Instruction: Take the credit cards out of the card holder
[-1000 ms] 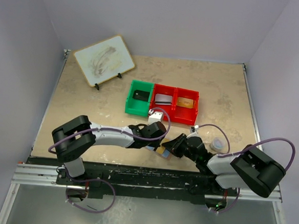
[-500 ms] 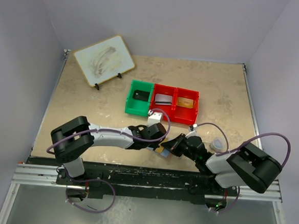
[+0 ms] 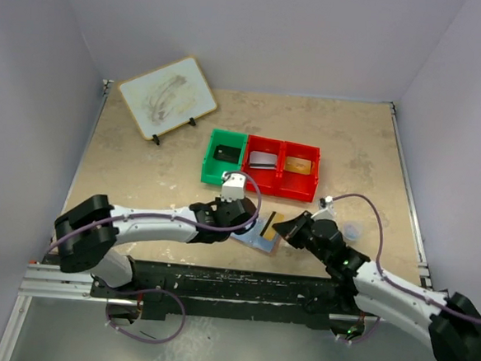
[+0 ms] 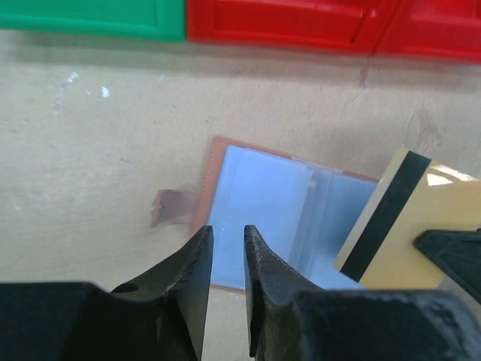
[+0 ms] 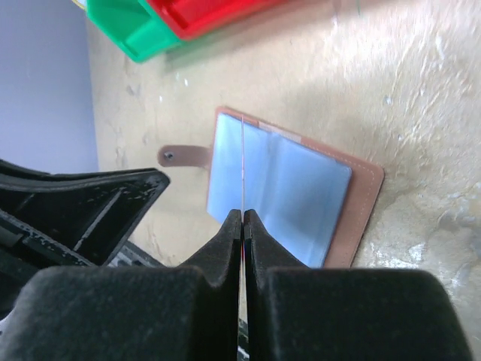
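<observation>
- We see the stone-patterned table [image 3: 125, 181] taking up most of the top view, with both arms reaching in low from its near edge.
- A white board [image 3: 167, 97] leans on a small stand at the far left corner.
- A green bin [image 3: 225, 156] and a two-part red bin [image 3: 281, 168] sit side by side at mid-table. Each compartment holds something flat, though we cannot tell what.
- The card holder [image 4: 263, 199] lies open and flat on the table just near of the bins, between the two grippers. Its pale blue panels face up, and its brown strap [image 5: 184, 156] sticks out to one side.
- The left gripper [image 4: 225, 235] is raised above the holder's left end. Its fingers are only a narrow slit apart with nothing between them, and the tips are clear of the leather.
- The right gripper [image 5: 242, 219] is clamped tight on a credit card [image 4: 432, 207].
- The card is tan with a black stripe (edge-on, a mere line, from the right wrist). It is tilted above the holder's right panel, and one corner overlaps that panel in the left wrist view.
- A small pale round thing [image 3: 351, 233] sits on the table beside the right arm.
</observation>
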Controlling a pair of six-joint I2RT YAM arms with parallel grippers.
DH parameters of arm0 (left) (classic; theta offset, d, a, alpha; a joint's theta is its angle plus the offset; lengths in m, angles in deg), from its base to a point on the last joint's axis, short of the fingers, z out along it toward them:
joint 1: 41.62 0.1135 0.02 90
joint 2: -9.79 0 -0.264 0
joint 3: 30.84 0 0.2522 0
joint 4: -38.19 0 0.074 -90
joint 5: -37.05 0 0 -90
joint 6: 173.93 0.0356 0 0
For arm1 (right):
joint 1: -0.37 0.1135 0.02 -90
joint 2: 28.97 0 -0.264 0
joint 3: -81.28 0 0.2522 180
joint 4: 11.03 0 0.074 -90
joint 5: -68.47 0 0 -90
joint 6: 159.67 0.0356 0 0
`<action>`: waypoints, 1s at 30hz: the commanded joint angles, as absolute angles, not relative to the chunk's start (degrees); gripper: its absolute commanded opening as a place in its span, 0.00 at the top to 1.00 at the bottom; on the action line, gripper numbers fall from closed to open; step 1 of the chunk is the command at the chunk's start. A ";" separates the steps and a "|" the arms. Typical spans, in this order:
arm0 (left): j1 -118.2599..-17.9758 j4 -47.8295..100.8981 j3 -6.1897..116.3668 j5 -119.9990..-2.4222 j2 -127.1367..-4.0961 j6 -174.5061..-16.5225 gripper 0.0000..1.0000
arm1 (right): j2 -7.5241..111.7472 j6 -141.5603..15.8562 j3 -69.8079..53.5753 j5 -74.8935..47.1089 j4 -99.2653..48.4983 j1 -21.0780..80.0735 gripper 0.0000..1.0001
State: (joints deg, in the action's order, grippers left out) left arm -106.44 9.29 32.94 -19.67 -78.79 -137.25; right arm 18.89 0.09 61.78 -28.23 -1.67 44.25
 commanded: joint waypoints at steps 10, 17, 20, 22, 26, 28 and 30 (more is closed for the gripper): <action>-101.70 2.92 25.01 -5.80 -60.97 -141.99 0.42 | 3.46 -30.13 41.93 -58.54 -28.65 44.32 1.00; -100.78 -2.52 24.59 -3.89 -56.37 -142.05 0.29 | 18.94 -57.62 30.38 -61.37 -19.68 42.66 1.00; -100.62 -3.69 24.16 -3.39 -54.33 -142.13 0.28 | 25.49 -66.13 27.16 -51.83 -16.99 37.17 1.00; -100.59 -4.82 24.06 -3.38 -53.15 -142.11 0.28 | 29.40 -69.86 24.79 -47.13 -16.39 34.97 1.00; -100.59 -8.36 24.73 -2.64 -50.69 -142.62 0.28 | 34.09 -81.10 22.68 -41.87 -13.98 33.95 1.00; -100.59 -9.60 24.90 -2.19 -49.18 -142.35 0.28 | 35.98 -85.14 21.81 -39.37 -12.95 33.33 1.00; -100.59 -11.08 25.29 -1.33 -47.56 -142.39 0.28 | 38.00 -89.81 21.06 -34.25 -13.86 32.79 1.00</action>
